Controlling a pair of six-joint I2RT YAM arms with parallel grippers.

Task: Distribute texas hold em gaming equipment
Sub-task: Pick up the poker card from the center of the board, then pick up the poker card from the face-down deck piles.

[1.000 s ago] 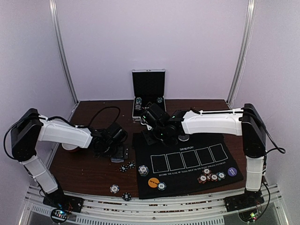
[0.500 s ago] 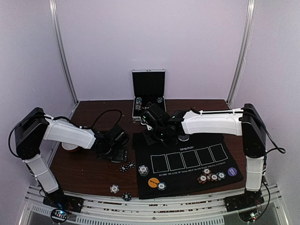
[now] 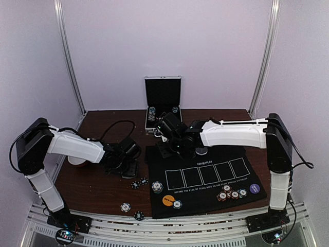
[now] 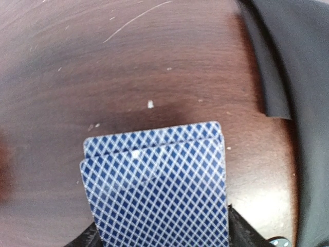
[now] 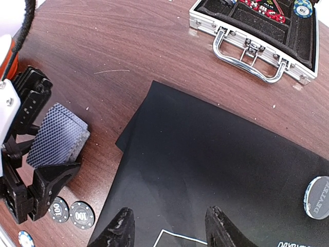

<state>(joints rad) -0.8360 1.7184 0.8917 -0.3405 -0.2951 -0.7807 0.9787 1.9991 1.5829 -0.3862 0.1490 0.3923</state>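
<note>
A small stack of blue-backed playing cards [image 4: 154, 190] lies on the brown table just left of the black mat [image 5: 205, 154]. My left gripper [image 4: 162, 237] is down over it, one black finger against each side edge of the cards [image 5: 56, 134], shut on them. My right gripper [image 5: 172, 231] hovers open above the mat's back-left corner, holding nothing. Two black chips [image 5: 69, 212] lie beside the left gripper [image 3: 128, 165]. More chips [image 3: 231, 194], an orange button [image 3: 168, 200] and a purple one [image 3: 254, 188] sit on the mat. A silver-grey disc [image 5: 317, 198] lies further back.
The open silver case [image 3: 163, 103] stands at the back with chips inside; its handle [image 5: 247, 62] faces the mat. A red-and-white round thing [image 3: 77, 161] sits behind the left arm. Loose chips [image 3: 132, 211] lie near the table's front edge.
My left gripper has shifted slightly right over the cards and its jaws have narrowed onto them. The right arm has barely moved.
</note>
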